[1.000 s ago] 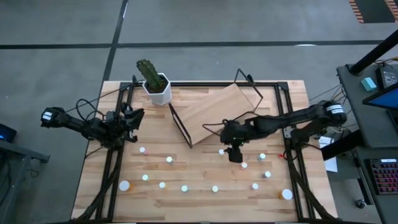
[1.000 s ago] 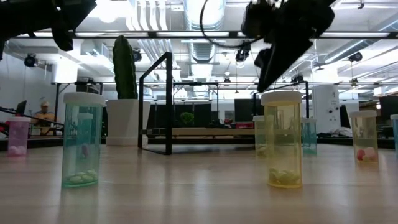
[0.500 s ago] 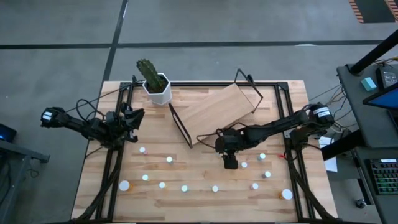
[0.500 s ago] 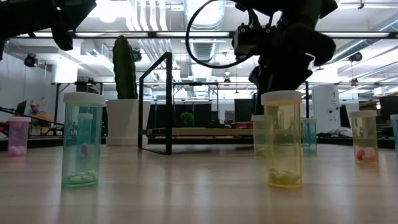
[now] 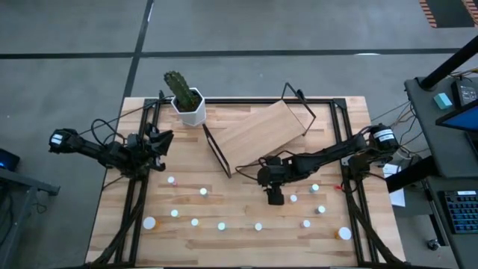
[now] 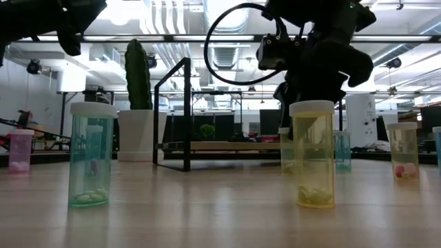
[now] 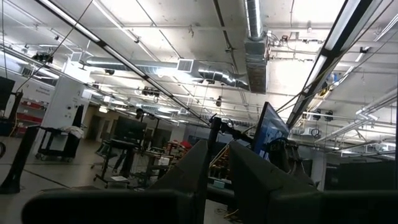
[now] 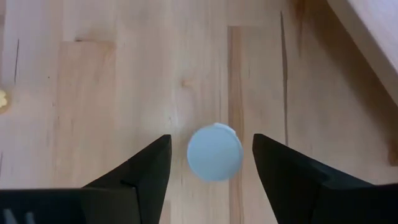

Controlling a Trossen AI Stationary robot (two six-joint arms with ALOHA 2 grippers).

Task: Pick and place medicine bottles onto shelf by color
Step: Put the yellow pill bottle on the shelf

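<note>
No readable writing anywhere that I can make out, no labels on the bottles from any camera.

My right gripper [image 5: 275,196] is low over the middle of the bench [image 5: 246,239], just in front of the shelf [image 5: 261,134]. In the right wrist view its fingers [image 8: 140,180] are spread wide with a pale blue-white capped bottle [image 8: 215,153] standing between them, not touching either one. Bare plank all around that cap, and the shelf's edge cuts across one corner of that view.

Left gripper [image 5: 157,142] is parked up at the left side of the bench, well away from the bottles. The left wrist camera just looks off at the ceiling and the room, and I cannot tell whether those fingers are open or closed.

The rest of the medicine bottles [image 5: 221,226] are scattered across the front half of the bench in loose rows, none on the shelf. The shelf board sits tilted on its black wire frame near the back middle, with a cactus in a white pot [image 5: 187,104] just off its left corner.

From the low view, a green-tinted bottle [image 6: 91,155] on the left and a yellow-tinted bottle [image 6: 314,154] on the right stand closest to the camera, both with pills at the bottom. The yellow one blocks most of what the right gripper is over, so that view is no help for the grasp.
</note>
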